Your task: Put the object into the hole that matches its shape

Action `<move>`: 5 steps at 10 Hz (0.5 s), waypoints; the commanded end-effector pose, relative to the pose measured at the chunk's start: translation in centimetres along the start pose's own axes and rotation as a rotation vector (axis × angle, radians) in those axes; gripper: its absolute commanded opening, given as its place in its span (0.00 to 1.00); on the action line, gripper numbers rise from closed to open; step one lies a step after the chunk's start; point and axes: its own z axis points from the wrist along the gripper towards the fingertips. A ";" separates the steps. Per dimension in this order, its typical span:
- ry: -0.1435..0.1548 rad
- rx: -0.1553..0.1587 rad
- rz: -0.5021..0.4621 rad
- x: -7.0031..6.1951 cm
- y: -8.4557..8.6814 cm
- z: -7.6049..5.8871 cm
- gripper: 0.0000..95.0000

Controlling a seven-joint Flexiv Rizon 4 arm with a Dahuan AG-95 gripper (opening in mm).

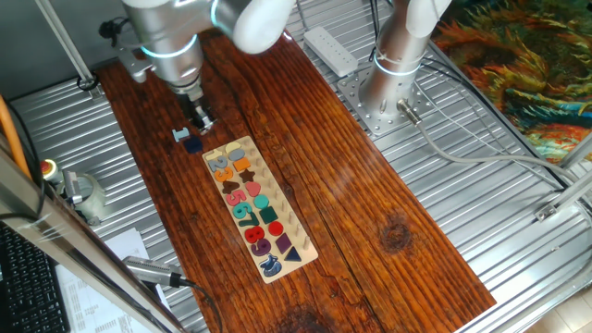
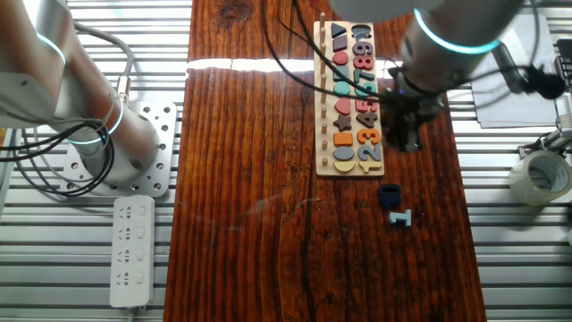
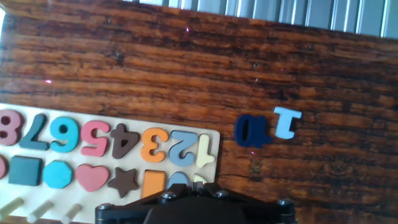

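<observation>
The pincer [image 1: 204, 121], jaw gap indiscernible, hangs over the board's [image 1: 296, 242] end, the navy piece [image 1: 192, 144] lying just beyond on the desk [image 1: 370, 203].

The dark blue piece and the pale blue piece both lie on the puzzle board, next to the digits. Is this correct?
Not quite. The dark blue piece and the pale blue piece lie next to each other on the wooden table, off the puzzle board, as the hand view shows.

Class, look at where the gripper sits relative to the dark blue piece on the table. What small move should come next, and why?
Probably shift the gripper sideways off the puzzle board until it is over the dark blue piece, then descend. The piece lies on the table beside the pale blue piece, not yet grasped.
</observation>
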 end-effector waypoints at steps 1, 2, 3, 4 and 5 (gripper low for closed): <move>-0.004 -0.002 -0.017 -0.7 -0.6 0.7 0.00; -0.005 -0.005 -0.018 -0.8 -1.0 0.8 0.00; -0.005 -0.006 -0.018 -0.9 -1.1 0.7 0.00; -0.002 -0.005 -0.020 -0.9 -1.3 0.5 0.00; 0.002 -0.006 -0.021 -1.1 -1.3 0.4 0.00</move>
